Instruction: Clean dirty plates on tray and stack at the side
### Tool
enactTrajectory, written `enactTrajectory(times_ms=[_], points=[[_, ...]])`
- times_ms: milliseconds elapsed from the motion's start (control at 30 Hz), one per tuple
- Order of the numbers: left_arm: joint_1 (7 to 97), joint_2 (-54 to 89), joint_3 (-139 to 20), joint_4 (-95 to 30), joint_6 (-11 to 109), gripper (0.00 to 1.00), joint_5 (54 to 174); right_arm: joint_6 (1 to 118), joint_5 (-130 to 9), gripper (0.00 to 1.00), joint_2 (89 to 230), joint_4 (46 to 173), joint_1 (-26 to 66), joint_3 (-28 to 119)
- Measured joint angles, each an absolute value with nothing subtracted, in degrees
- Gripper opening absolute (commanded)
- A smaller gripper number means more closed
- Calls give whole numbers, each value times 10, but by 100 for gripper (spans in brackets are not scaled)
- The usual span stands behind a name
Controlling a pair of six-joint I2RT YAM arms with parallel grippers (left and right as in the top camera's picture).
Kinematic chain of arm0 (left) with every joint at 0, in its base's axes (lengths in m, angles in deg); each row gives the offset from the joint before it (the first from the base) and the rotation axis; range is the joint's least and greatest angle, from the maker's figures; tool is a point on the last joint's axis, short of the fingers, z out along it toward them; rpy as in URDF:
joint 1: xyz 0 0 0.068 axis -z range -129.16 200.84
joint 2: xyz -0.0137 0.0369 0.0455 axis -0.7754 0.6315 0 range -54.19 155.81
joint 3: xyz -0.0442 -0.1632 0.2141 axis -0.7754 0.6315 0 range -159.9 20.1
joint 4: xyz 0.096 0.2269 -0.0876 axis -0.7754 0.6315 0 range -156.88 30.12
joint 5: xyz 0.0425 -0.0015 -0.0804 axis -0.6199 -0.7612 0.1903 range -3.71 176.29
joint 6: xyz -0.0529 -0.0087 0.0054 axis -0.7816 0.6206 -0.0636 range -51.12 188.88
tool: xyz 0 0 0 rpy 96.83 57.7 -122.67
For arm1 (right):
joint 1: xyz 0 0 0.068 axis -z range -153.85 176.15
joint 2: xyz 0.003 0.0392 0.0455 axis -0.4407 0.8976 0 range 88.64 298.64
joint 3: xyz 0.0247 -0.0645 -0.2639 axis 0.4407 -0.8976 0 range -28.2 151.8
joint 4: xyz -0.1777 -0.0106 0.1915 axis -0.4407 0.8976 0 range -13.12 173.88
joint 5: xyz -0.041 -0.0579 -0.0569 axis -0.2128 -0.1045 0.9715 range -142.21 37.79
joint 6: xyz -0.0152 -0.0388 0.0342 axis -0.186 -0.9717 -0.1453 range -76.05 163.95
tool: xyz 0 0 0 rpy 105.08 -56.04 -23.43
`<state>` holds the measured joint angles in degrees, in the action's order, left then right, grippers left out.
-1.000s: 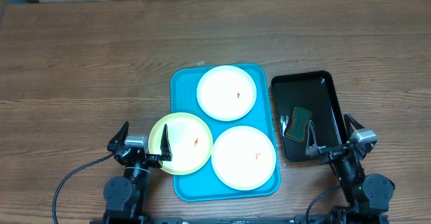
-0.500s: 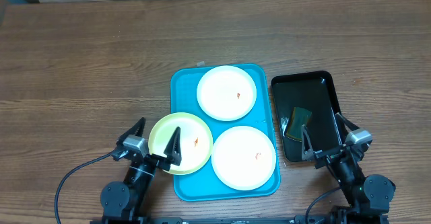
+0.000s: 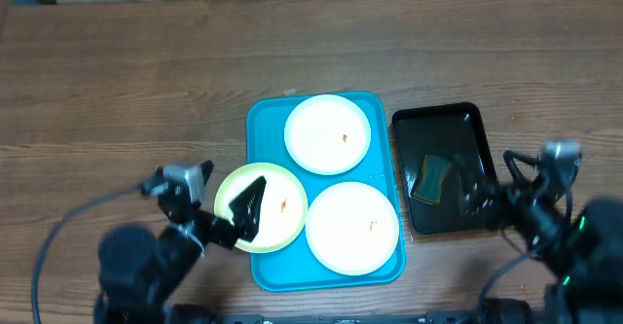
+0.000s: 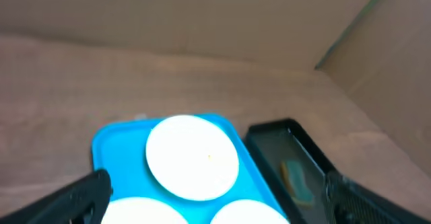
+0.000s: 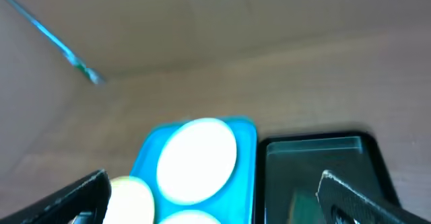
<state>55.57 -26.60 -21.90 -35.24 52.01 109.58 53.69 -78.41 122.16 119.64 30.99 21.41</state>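
Observation:
The turquoise tray (image 3: 265, 120) holds three plates: a white plate (image 3: 327, 134) at the back, a white plate (image 3: 352, 227) at the front right, and a yellow-green plate (image 3: 261, 207) overhanging its left rim. Each has a small orange stain. My left gripper (image 3: 216, 196) is open and empty above the yellow-green plate's left side. My right gripper (image 3: 508, 178) is open and empty above the black tray's right edge. The left wrist view shows the tray (image 4: 121, 143) and the back plate (image 4: 192, 157) between the open fingers (image 4: 225, 204). The right wrist view shows the same plate (image 5: 196, 160) past its open fingers (image 5: 222, 197).
A glossy black tray (image 3: 443, 122) stands right of the turquoise tray and holds a green-and-yellow sponge (image 3: 430, 178). It also shows in the left wrist view (image 4: 269, 133) and the right wrist view (image 5: 310, 163). Cardboard walls stand beyond the wooden table's far edge.
Both arms have lifted and look blurred with motion. The left gripper has risen over the yellow-green plate's left side; the right gripper has risen too. The plates have not moved.

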Motion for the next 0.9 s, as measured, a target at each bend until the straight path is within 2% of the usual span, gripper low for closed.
enactTrajectory(times_ms=[100,267,467,633,800,900], points=[[556,-151,-335,-229,519,100,1111,538,-783,100,1326,1293,310,315],[556,7,-480,-84,518,100,1124,552,-800,100,1456,1336,310,404],[561,111,-523,-47,521,100,1195,561,-837,99,1539,1363,310,406],[632,163,-523,-10,527,100,1162,563,-809,74,1610,1414,306,406],[709,178,-524,-9,508,97,1080,591,-729,61,1689,1408,267,402],[717,178,-528,-5,494,95,1047,618,-680,57,1738,1394,229,395]])
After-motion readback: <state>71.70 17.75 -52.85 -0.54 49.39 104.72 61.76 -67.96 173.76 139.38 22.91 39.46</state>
